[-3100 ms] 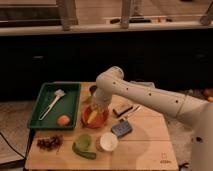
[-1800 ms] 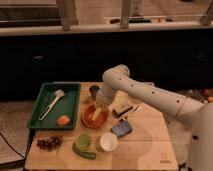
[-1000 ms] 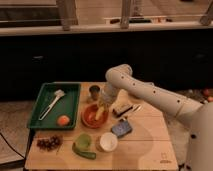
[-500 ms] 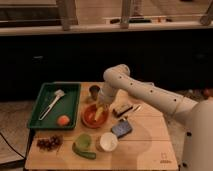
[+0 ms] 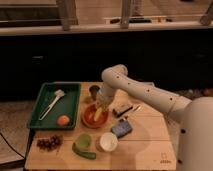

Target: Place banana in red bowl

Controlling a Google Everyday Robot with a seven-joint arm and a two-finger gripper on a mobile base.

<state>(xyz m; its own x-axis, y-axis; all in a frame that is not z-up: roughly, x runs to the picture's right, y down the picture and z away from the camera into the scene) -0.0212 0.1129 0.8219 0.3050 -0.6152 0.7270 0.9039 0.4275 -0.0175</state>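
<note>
The red bowl (image 5: 89, 119) sits on the wooden table, left of centre. The banana (image 5: 99, 116) is a pale-yellow piece that lies or hangs within the bowl's right half. My gripper (image 5: 102, 106) is directly above the bowl's right side, right over the banana, at the end of the white arm (image 5: 145, 92) that reaches in from the right. The gripper's body hides the banana's upper end, so I cannot tell whether the banana rests in the bowl or is still held.
A green tray (image 5: 47, 112) with a white utensil stands at the left, with a round orange fruit (image 5: 63, 120) at its corner. Grapes (image 5: 48, 143), a light-green cup (image 5: 83, 140), a dark-green vegetable (image 5: 86, 152), a white cup (image 5: 108, 141), a blue packet (image 5: 122, 128), a dark cup (image 5: 94, 90) and a brown item (image 5: 122, 109) surround the bowl.
The gripper moved a little sideways and slightly down, staying above the bowl. Over the last second it has barely moved. The banana now shows as a pale piece in the bowl.
</note>
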